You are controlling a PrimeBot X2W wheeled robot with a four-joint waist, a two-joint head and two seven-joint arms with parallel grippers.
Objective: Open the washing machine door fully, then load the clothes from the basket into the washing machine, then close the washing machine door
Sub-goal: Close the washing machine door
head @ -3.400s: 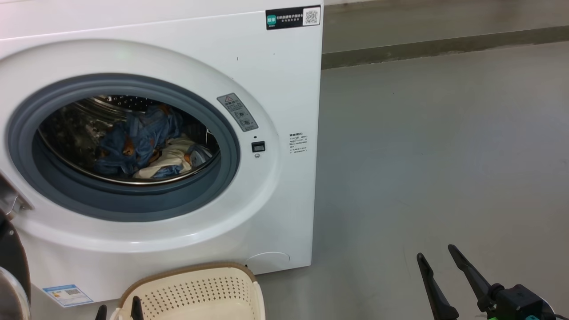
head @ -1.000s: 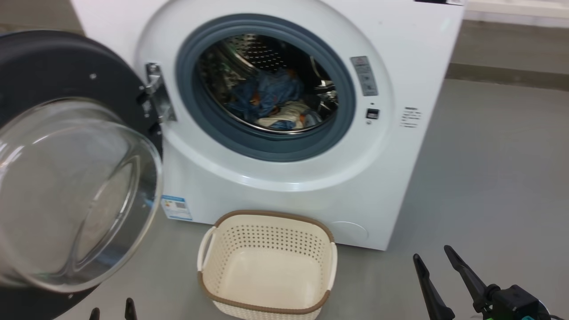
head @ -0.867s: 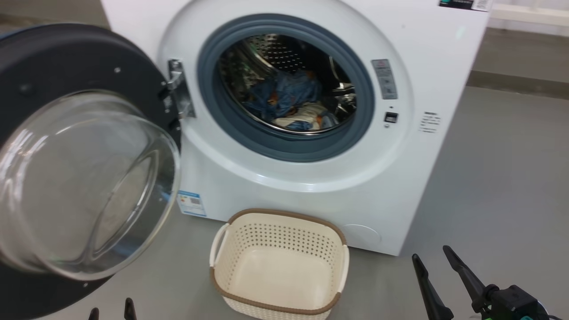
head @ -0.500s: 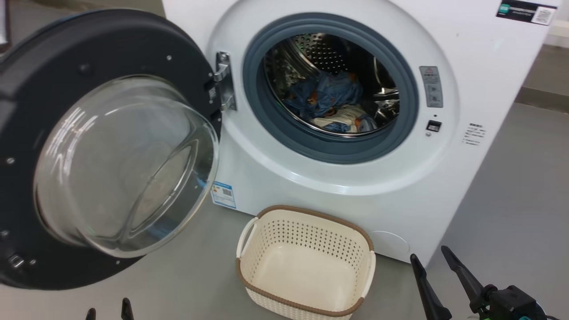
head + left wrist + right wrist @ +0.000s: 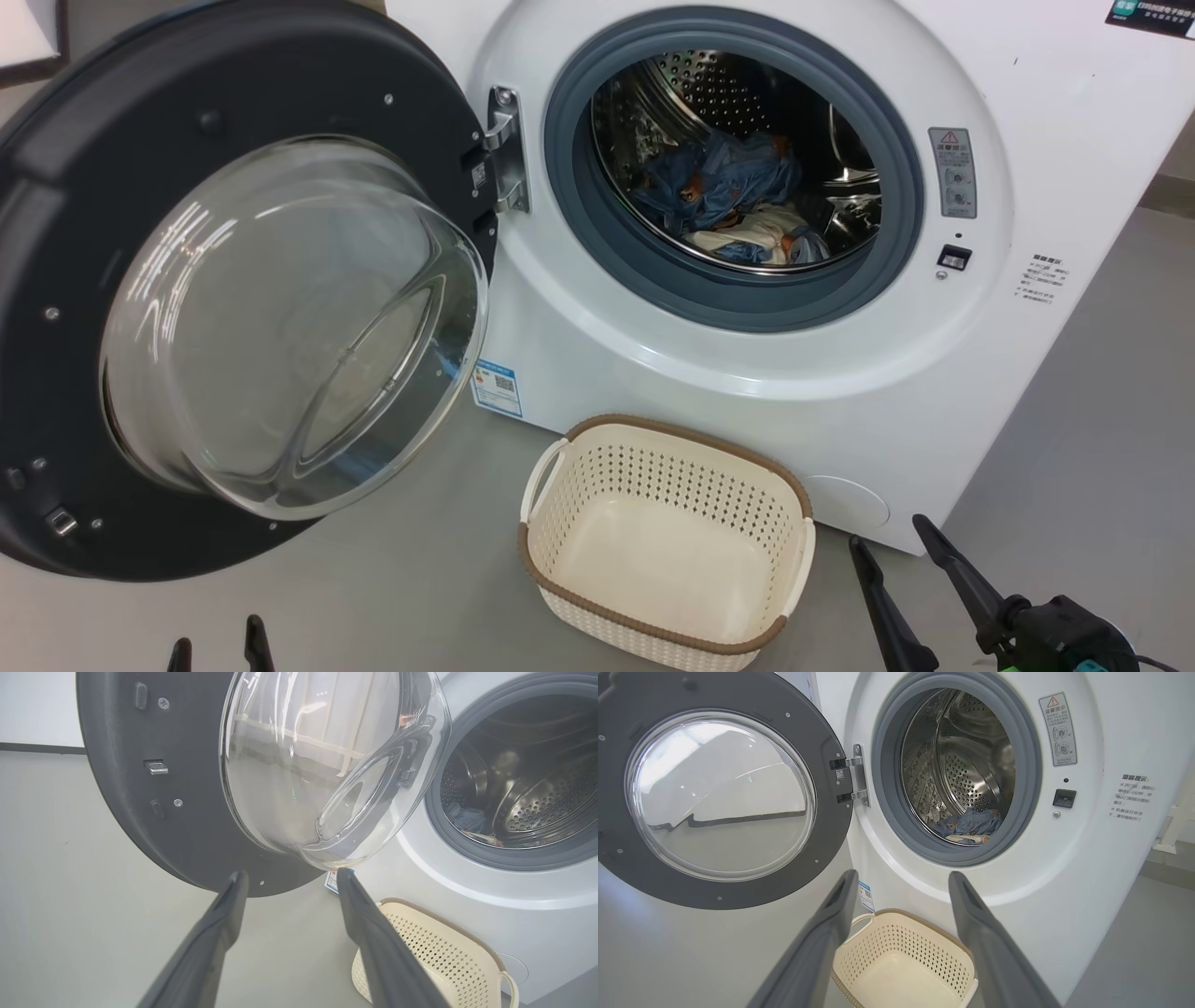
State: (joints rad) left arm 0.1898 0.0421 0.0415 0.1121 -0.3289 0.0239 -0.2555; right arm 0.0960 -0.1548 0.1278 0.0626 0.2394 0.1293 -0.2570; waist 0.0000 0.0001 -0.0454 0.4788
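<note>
**A:** Head view first. Which step is this?

**B:** The washing machine door (image 5: pixel 93 205) hangs wide open, left of the washing machine (image 5: pixel 747 392). The clothes (image 5: pixel 728 201) lie heaped in the drum (image 5: pixel 709 84), and the basket (image 5: pixel 686 431) on the floor (image 5: pixel 1074 420) has nothing in it. So I judge closing the door is what's left. The left gripper (image 5: pixel 217 642) sits low near the door's bottom edge, and the right gripper (image 5: pixel 887 532) is low by the machine's right corner. Both are spread and carry nothing.

**A:** And the left wrist view?

**B:** Its fingers (image 5: pixel 219 933) gape towards the underside of the glass bowl and touch nothing. I'd push on the black rim, out at the edge far from the hinge. The glass bulge looks too slippery to push on.

**A:** Right wrist view?

**B:** Those fingers (image 5: pixel 822 938) stand apart and empty, aimed between the basket and the drum mouth. The hinge (image 5: pixel 855 777) sits left of the opening, so the door has to sweep rightward above the basket. It looks low enough to clear, but I'd watch it. As far as I can tell, no cloth drapes over the grey gasket (image 5: pixel 883 788). A firm last press at the latch side should seat the door.
</note>
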